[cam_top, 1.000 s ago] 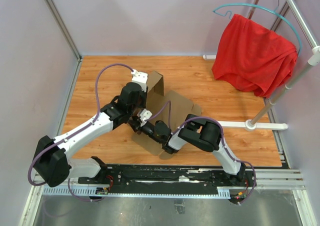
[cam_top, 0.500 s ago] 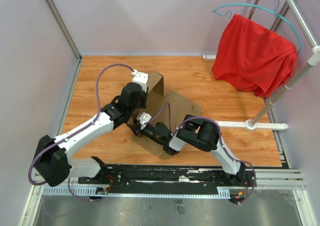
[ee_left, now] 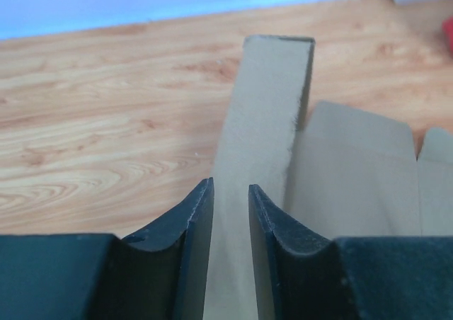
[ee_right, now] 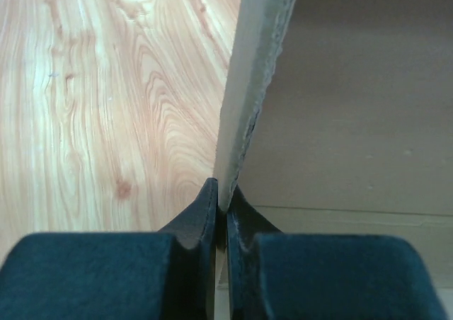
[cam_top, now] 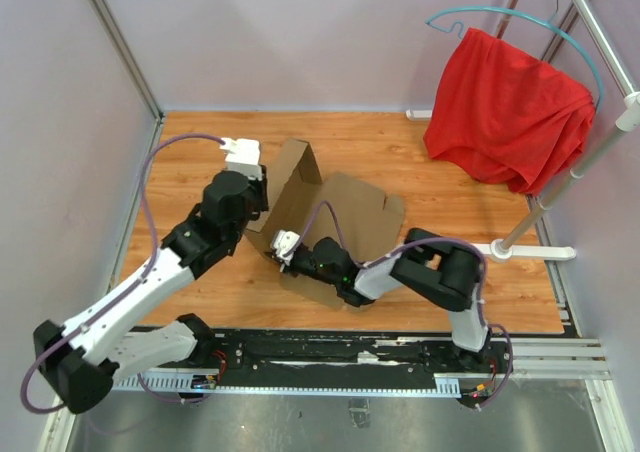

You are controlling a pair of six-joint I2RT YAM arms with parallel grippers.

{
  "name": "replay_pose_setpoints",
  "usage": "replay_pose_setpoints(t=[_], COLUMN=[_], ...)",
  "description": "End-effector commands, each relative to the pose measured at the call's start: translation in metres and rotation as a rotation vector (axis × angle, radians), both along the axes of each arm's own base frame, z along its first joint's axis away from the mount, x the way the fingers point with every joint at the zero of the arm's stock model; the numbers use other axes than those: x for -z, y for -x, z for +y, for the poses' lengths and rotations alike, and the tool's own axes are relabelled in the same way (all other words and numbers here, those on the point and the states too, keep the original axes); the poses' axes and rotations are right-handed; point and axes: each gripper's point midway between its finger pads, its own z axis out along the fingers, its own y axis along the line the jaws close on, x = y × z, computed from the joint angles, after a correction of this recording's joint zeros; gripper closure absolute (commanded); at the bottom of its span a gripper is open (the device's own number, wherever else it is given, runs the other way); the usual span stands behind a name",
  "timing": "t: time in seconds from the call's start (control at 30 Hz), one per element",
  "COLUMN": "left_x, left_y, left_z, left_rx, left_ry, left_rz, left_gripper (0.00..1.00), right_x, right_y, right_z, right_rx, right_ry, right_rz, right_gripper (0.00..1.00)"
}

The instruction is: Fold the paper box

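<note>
Paper box (cam_top: pixel 350 212): centre of wooden table (cam_top: pixel 450 162); side panel (cam_top: pixel 290 177) stood steeper than a second before. Left gripper (ee_left: pixel 230 192): part-open, beside that panel. Right gripper (ee_right: pixel 221 192): re-closed, pinching the box's edge. Fold advancing.

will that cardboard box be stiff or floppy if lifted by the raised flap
Probably stiff between creases: the raised flap of the paper box stands straight past the left gripper. It likely hinges at its creases rather than lifting flat. The thin edge in the right gripper suggests lightness.
</note>
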Motion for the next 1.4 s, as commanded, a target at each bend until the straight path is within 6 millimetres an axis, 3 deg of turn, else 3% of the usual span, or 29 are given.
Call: replay_pose_setpoints(t=[0.0, 0.1, 0.23, 0.4, 0.5, 0.63, 0.77, 0.83, 0.93, 1.0, 1.13, 1.2, 1.37], left_x=[-0.051, -0.066, -0.056, -0.033, -0.032, -0.03, -0.02, -0.015, -0.011, -0.01, -0.013, -0.015, -0.018], left_y=[0.021, 0.039, 0.051, 0.059, 0.066, 0.077, 0.088, 0.091, 0.093, 0.093, 0.094, 0.096, 0.099], left_z=[0.044, 0.063, 0.067, 0.067, 0.075, 0.094, 0.102, 0.101, 0.097, 0.095, 0.096, 0.097, 0.1], left_rx=[-0.13, -0.161, -0.146, -0.128, -0.145, -0.203, -0.217, -0.202, -0.178, -0.165, -0.159, -0.159, -0.161], left_ry=[0.07, 0.129, 0.153, 0.136, 0.156, 0.183, 0.226, 0.234, 0.238, 0.235, 0.239, 0.248, 0.266], left_rz=[-0.159, -0.219, -0.196, -0.13, -0.143, -0.175, -0.186, -0.179, -0.162, -0.159, -0.171, -0.182, -0.204], left_gripper=[0.67, 0.67, 0.67, 0.67, 0.67, 0.67, 0.67, 0.67, 0.67, 0.67, 0.67, 0.67, 0.67], right_x=[-0.015, -0.004, -0.016, -0.011, -0.005, -0.023, -0.07, -0.09, -0.114, -0.118, -0.106, -0.099, -0.099], right_y=[0.014, 0.027, 0.049, 0.07, 0.057, 0.054, 0.059, 0.048, 0.033, 0.038, 0.058, 0.065, 0.061], right_z=[-0.032, -0.07, -0.098, -0.121, -0.123, -0.106, -0.102, -0.105, -0.115, -0.116, -0.108, -0.101, -0.104], right_rx=[-0.113, -0.171, -0.312, -0.454, -0.393, -0.361, -0.305, -0.17, 0.08, 0.187, 0.324, 0.332, 0.465], right_ry=[0.279, 0.534, 0.723, 0.943, 1.041, 0.92, 0.712, 0.626, 0.492, 0.367, 0.124, 0.062, 0.059], right_rz=[-0.152, -0.138, -0.127, -0.021, -0.035, -0.101, -0.155, -0.127, 0.053, 0.261, 0.727, 0.845, 0.809], right_gripper=[0.99, 0.97, 0.75, 0.7, 0.58, 0.48, 0.41, 0.39, 0.44, 0.57, 0.98, 0.99, 0.99])
